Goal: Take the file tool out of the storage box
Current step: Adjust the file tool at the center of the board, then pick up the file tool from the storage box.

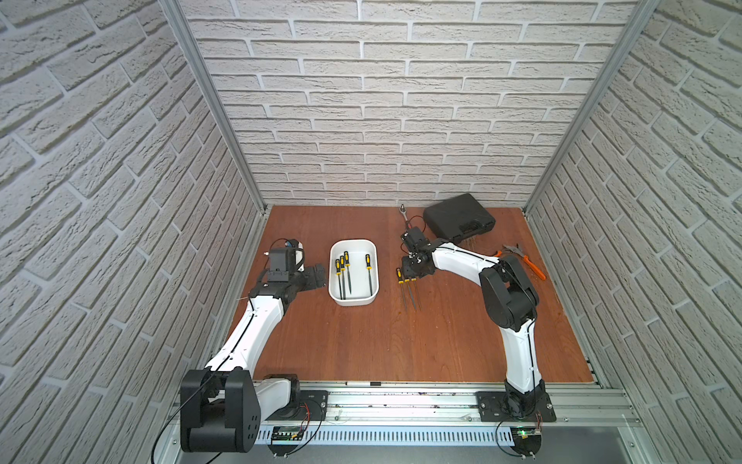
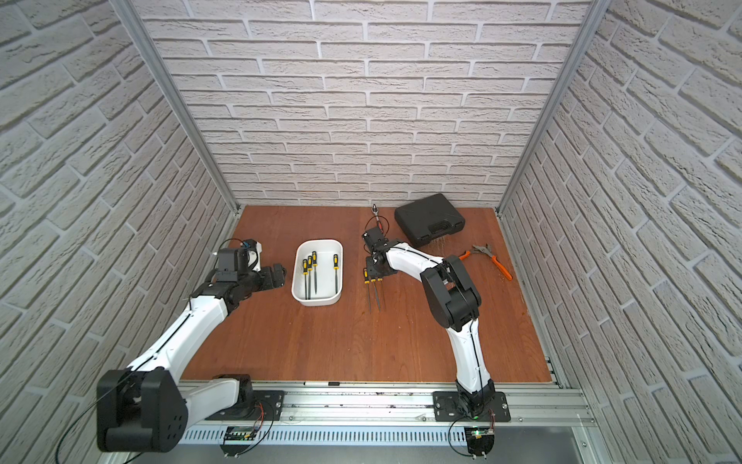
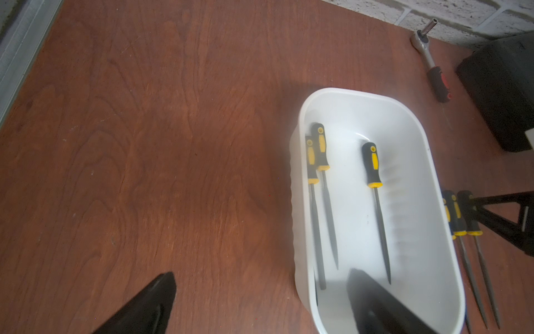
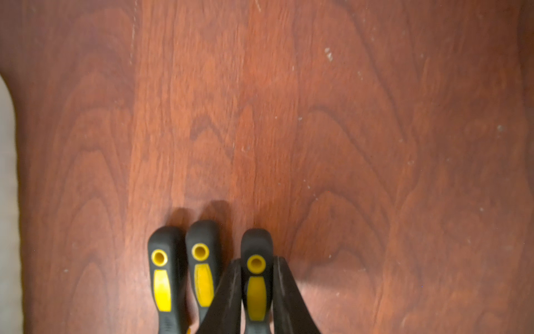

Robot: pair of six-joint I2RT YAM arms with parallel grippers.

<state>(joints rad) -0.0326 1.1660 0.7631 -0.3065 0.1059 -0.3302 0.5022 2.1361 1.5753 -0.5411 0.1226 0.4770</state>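
The white storage box [image 1: 353, 301] [image 2: 319, 302] [image 3: 300, 121] sits mid-table with several black-and-yellow file tools [image 1: 346, 265] [image 2: 314, 261] [image 3: 372, 164] lying in it. Just right of the box, three files rest side by side on the wood. My right gripper [image 1: 413, 277] [image 2: 379, 277] [image 4: 255, 260] is shut on the handle of the rightmost one [image 4: 256, 292], low over the table. The other two handles [image 4: 161, 289] [image 4: 203, 283] lie beside it. My left gripper [image 1: 319, 275] [image 2: 279, 273] [image 3: 261, 276] hangs open at the box's left side, holding nothing.
A black moulded case [image 1: 459, 219] stands at the back right, with a ratchet wrench [image 1: 403, 213] [image 3: 433, 66] beside it. Orange-handled pliers [image 1: 522, 257] lie near the right wall. Bare wood stretches across the front of the table.
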